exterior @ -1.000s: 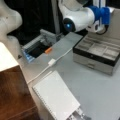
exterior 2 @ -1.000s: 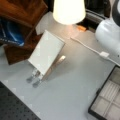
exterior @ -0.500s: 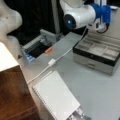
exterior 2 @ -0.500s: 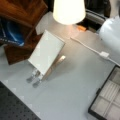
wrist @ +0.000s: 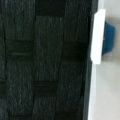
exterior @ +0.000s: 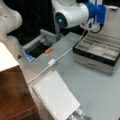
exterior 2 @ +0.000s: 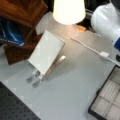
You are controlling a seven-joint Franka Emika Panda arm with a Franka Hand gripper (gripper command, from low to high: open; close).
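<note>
1. The gripper can't be made out in any view (whether it is open or holding anything, I cannot tell).
2. The arm [exterior: 72, 13] hangs over the compartment box [exterior: 97, 53] at the table's [exterior: 100, 95] far edge.
3. Bare tabletop lies between the box and the white board [exterior: 56, 97].

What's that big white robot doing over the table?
The robot arm hangs above the table, over an open grey box with little compartments. Whether its gripper is open or holding anything, I cannot tell. A white cable, an orange thing and a white notebook lie nearby.
</note>
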